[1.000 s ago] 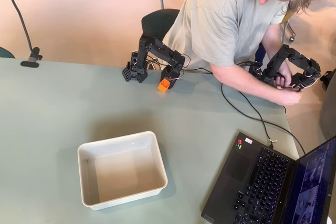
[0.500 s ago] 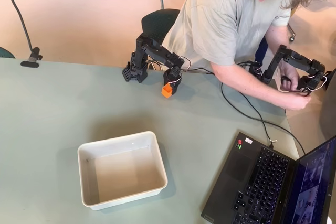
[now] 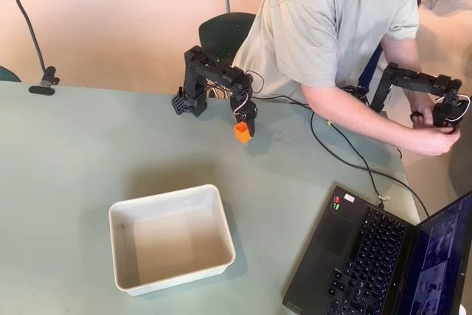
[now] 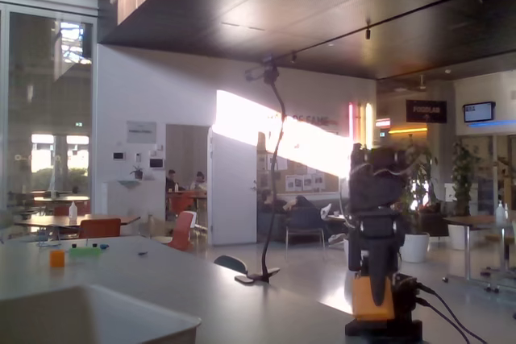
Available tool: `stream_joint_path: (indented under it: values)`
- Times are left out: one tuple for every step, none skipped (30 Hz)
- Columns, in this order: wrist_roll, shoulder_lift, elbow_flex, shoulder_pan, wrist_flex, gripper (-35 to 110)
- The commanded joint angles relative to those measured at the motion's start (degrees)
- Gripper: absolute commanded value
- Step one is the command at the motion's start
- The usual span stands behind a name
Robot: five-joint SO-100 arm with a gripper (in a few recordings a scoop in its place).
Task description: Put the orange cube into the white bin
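Observation:
In the overhead view the black arm reaches from its base at the table's far edge, and its gripper is shut on the orange cube, holding it well above the table. The white bin stands empty nearer the front, well left of and below the cube in the picture. The low fixed view has the gripper pointing down with the orange cube between its fingers. The white bin's rim shows at the bottom left.
An open laptop lies at the front right, with a black cable running across the table to it. A person leans over the table's far right edge. A gooseneck stand's foot sits at the far left.
The gripper has swung out from the arm's base towards the right and front of the table, carrying the orange cube with it.

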State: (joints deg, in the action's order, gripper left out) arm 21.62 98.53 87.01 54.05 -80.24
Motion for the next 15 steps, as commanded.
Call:
stream_joint_path:
  values:
    - [-0.3,2.5,-6.3,-2.6,0.3,13]
    - [-0.3,2.5,-8.1,-3.8,0.3,13]
    - [-0.3,2.5,-9.8,-5.1,0.3,14]
    - [-0.3,2.5,-11.3,-6.5,0.3,14]
    - [-0.5,2.5,-12.7,-7.9,0.3,14]
    - [-1.1,2.5,-13.9,-9.5,0.4,14]
    - [-2.0,2.4,-15.0,-11.3,0.5,14]
    - [-3.3,2.4,-16.1,-13.0,0.7,13]
    - [-4.6,2.2,-17.0,-14.9,0.9,13]
    - [-6.0,1.9,-17.8,-16.8,1.0,13]
    - [-7.3,1.7,-18.6,-18.7,1.0,13]
    - [-8.3,1.6,-19.2,-20.8,1.0,13]
    - [-9.2,1.6,-19.8,-22.9,1.1,14]
    - [-9.9,1.6,-20.1,-24.9,1.1,14]
    - [-10.4,1.5,-20.4,-26.9,1.1,14]
